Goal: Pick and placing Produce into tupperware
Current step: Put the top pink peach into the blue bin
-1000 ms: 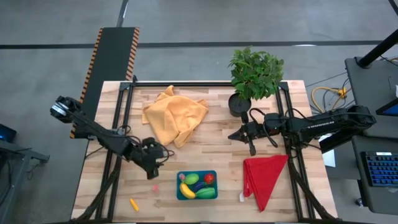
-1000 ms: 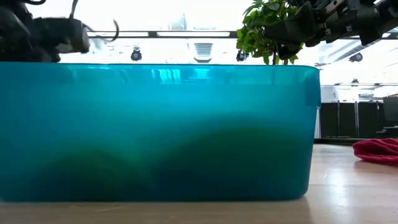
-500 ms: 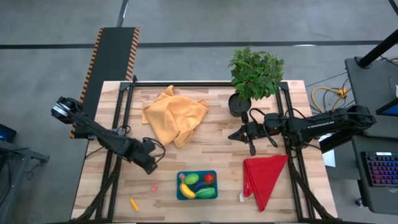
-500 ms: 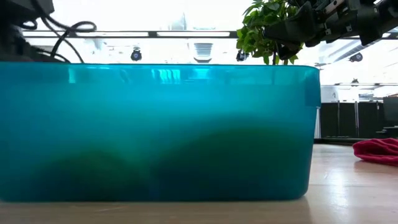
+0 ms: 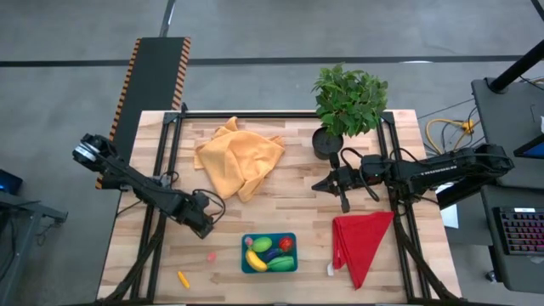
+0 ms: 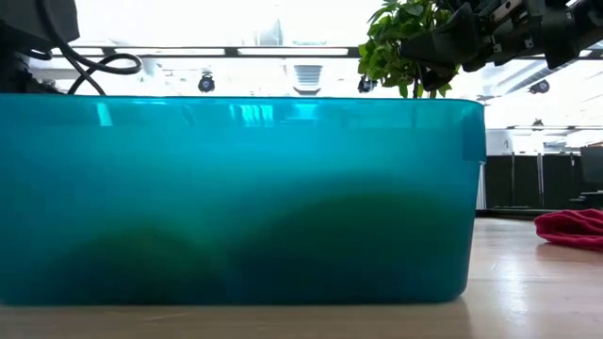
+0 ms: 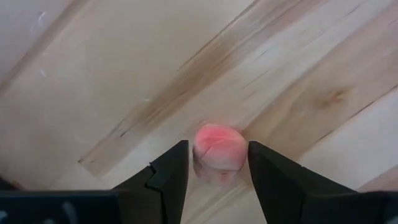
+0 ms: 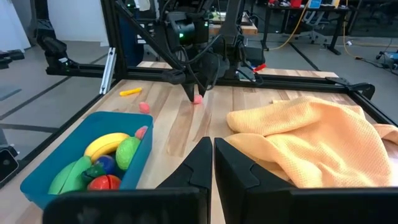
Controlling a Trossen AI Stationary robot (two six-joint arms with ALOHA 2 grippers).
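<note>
Tabletop partly hidden where left gripper (image 7: 214, 177) apparently clasps a pink bit (image 7: 219, 149).

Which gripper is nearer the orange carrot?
Left. The left gripper is just up-table of the orange carrot, fingers around a pink piece; the right gripper hangs across the table near the plant.

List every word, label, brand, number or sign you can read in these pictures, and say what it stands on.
None: no readable text shows on the tupperware, the produce, either cloth, or the arms.
The black-and-orange hazard stripes on the dark panel beyond the table are a pattern only, with no words.
</note>
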